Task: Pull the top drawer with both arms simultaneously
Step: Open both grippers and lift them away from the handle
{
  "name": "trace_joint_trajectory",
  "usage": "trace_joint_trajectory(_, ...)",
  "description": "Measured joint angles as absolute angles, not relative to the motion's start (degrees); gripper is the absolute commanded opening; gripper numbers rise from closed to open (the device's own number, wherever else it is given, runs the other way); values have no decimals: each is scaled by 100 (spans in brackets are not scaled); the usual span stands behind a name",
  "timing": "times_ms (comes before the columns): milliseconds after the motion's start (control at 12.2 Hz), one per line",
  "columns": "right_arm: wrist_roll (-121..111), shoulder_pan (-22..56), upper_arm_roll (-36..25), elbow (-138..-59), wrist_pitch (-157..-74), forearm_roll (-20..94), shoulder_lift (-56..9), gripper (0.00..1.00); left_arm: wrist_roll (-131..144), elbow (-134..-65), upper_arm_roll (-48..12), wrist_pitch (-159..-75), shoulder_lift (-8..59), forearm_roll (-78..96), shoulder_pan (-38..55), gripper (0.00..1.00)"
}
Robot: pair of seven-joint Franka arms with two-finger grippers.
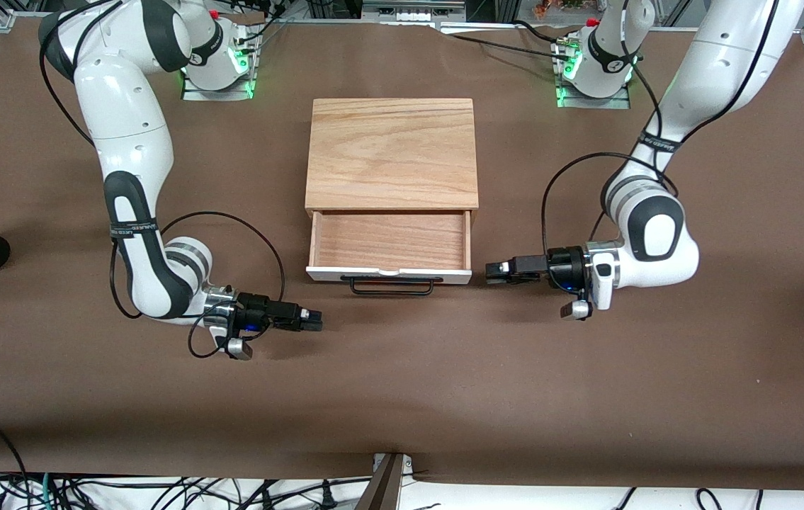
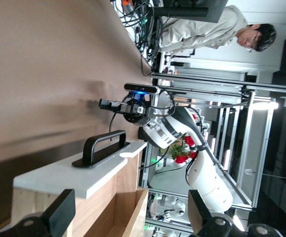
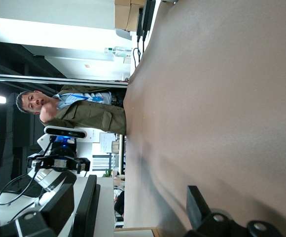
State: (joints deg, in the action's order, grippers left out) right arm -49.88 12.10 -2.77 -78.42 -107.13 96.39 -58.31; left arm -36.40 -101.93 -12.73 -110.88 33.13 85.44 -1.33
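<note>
The brown-covered table (image 1: 402, 397) carries a wooden box (image 1: 392, 152) at its centre, between the two arm bases. The box's light wooden top slab shows clear grain.

The top drawer (image 1: 389, 241) stands pulled out of the box toward the front camera, at the box's 6 o'clock edge. Its interior is light reddish wood and holds nothing visible. The front panel (image 1: 387, 273) is white, with a shallow notch at mid-length. A long black wire handle (image 1: 392, 285) runs along the panel's outer face; in the left wrist view the handle (image 2: 103, 146) stands proud of the white panel on two posts.

The right arm (image 1: 134, 184) comes from its base at the table's 11 o'clock corner and bends down low. The left arm (image 1: 664, 212) comes from the 1 o'clock corner and likewise bends low.

The right gripper (image 1: 314, 320) sits above the table at the drawer's 8 o'clock, clear of the handle, pointing toward the left arm's end. Its fingers (image 3: 198, 205) are released, spread wide and grasping nothing.

The left gripper (image 1: 492, 272) sits at the drawer's 3 o'clock, just beside the end of the front panel and not touching it. Its fingers (image 2: 61, 210) are released and spread wide, holding nothing.
</note>
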Motion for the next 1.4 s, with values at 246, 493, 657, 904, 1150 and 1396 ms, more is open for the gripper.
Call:
trace_joint_trajectory(246, -4993, 1214, -307, -7762, -11029, 9311, -5830, 100, -3205, -10426, -1271, -11087, 2940, 8053, -240, 100)
trace_joint_trajectory(493, -5005, 1239, -587, -7566, -11076, 8791, -5820, 100, -2321, -10501, -1270, -11085, 2444, 7016, -371, 100)
trace_joint_trajectory(657, -5004, 1244, -804, -7397, -11081, 8353, -5793, 100, -1628, -10518, -1270, -11040, 2046, 6229, -437, 100)
trace_joint_trajectory(904, -5002, 1248, -1093, -7113, -11086, 7621, -5782, 100, -759, -10532, -1269, -10634, 1478, 5145, -476, 100)
trace_joint_trajectory(1150, -4996, 1266, -1287, -6826, -11102, 7002, -5773, 100, -599, -10543, -1102, -10089, 1103, 4425, -541, 100)
trace_joint_trajectory(1396, -4639, 1274, -1484, -6497, -11107, 6201, -5753, 100, -594, -10513, -808, -9391, 767, 3497, -586, 100)
